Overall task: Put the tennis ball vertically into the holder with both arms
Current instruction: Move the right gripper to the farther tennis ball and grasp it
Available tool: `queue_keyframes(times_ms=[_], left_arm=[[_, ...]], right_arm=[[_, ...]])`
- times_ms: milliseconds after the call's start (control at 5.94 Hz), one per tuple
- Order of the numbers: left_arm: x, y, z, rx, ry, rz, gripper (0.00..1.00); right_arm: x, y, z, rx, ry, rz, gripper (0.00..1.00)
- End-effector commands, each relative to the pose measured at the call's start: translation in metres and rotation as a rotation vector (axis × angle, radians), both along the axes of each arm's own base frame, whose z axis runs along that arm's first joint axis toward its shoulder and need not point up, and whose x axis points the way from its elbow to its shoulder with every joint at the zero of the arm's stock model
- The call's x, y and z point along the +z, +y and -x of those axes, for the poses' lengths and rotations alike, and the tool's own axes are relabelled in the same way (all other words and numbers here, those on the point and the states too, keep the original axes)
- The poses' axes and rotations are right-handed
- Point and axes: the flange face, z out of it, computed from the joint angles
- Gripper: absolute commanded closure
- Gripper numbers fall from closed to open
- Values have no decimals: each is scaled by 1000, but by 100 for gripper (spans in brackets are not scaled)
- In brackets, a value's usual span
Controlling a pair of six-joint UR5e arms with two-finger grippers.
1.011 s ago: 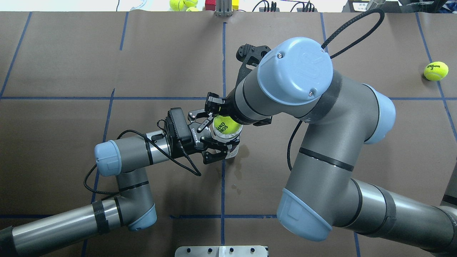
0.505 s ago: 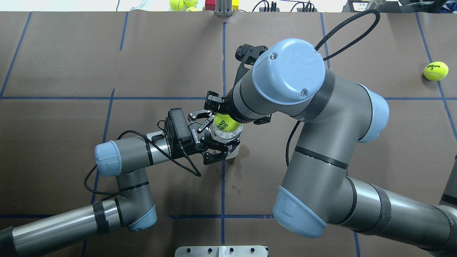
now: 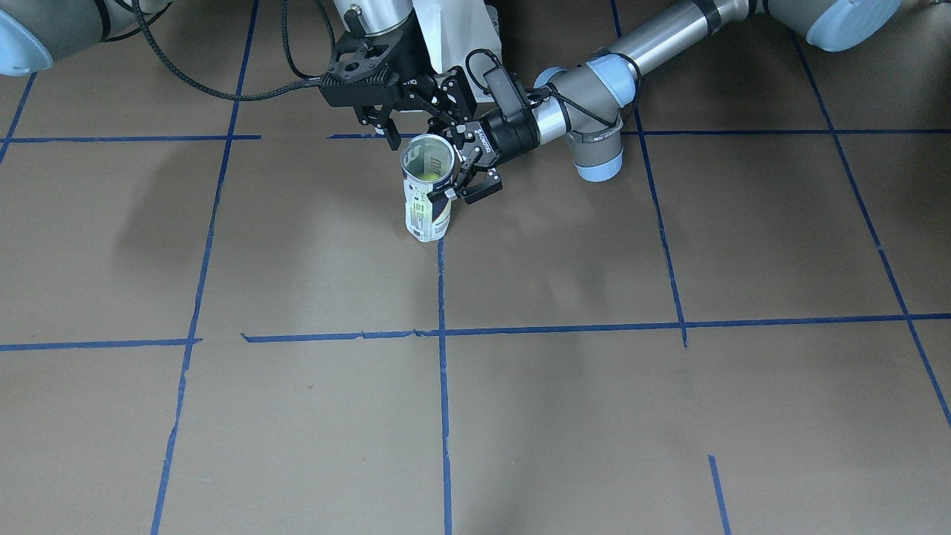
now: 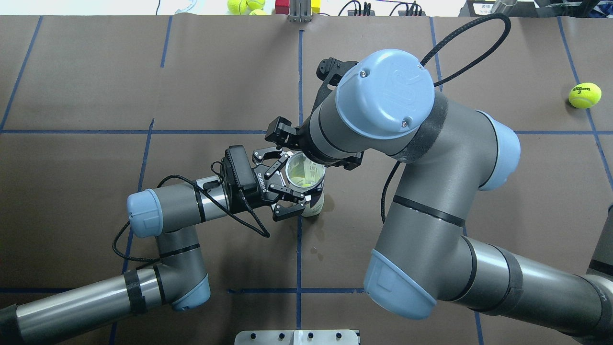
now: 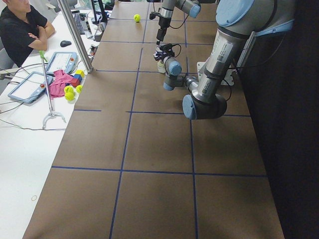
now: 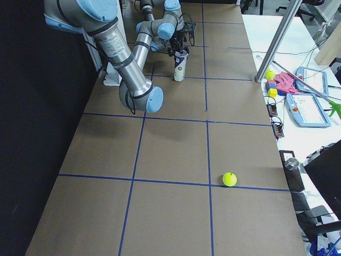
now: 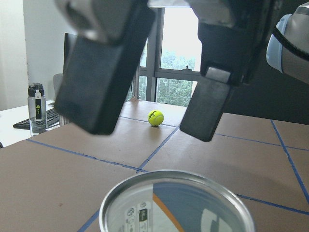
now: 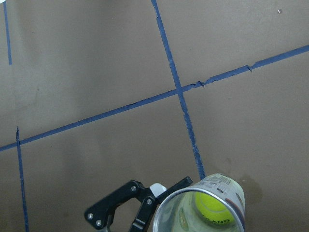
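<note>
- Left gripper [image 4: 290, 183]?
- Clamped on the holder [image 3: 427, 197] just under its rim. The right gripper [image 7: 145, 126] hangs over the mouth, fingers apart.
- Room?
- Open table [image 3: 594, 260] all round.
- Axis?
- Upright, mouth up.
- Tennis ball [image 8: 212, 205]?
- Deep inside the holder. From overhead the right arm [image 4: 383, 96] covers part of the rim.

Tennis ball [image 8: 212, 207] inside holder [image 3: 425, 214], right claw [image 7: 145, 128] above.
</note>
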Motion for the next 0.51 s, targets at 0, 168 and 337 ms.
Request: queue_keyframes(times_ms=[0, 168, 337], left_arm=[[1, 0, 0, 0, -2, 1, 22], [2, 0, 0, 0, -3, 1, 22], [2, 0, 1, 0, -2, 1, 22]], right_arm=[[-3, -8, -22, 12, -21, -1, 0], [34, -32, -72, 4, -12, 48, 0], [77, -62, -138, -44, 28, -7, 0]])
